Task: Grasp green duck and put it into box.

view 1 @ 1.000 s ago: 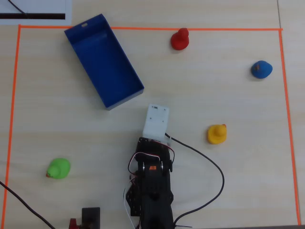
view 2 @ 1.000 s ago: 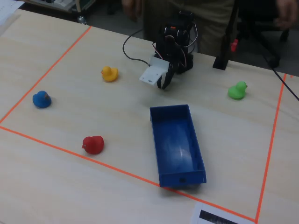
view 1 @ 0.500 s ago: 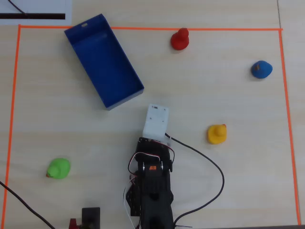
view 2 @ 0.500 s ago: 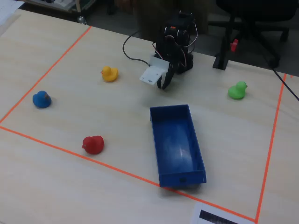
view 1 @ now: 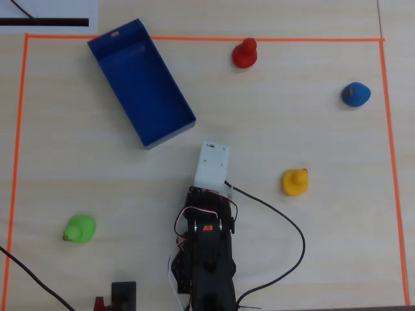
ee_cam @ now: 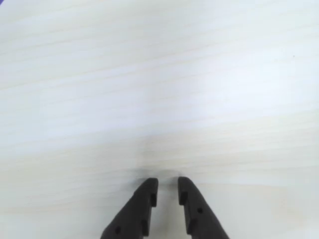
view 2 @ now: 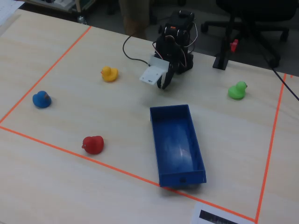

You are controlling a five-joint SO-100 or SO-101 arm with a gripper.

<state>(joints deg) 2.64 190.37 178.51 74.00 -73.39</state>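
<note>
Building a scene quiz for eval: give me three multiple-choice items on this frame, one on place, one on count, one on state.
1. In the overhead view, where is the green duck?
A. Inside the box
B. On the table, lower left
C. Between the jaws

2. How many ducks are on the table?
A. Two
B. Three
C. Four

3. What does the box hold?
A. Nothing
B. The red duck
C. The yellow duck

Answers:
1. B: it sits lower left, far from the gripper.
2. C: green, yellow duck, red duck, blue duck.
3. A: its blue floor shows bare in the fixed view.
</note>
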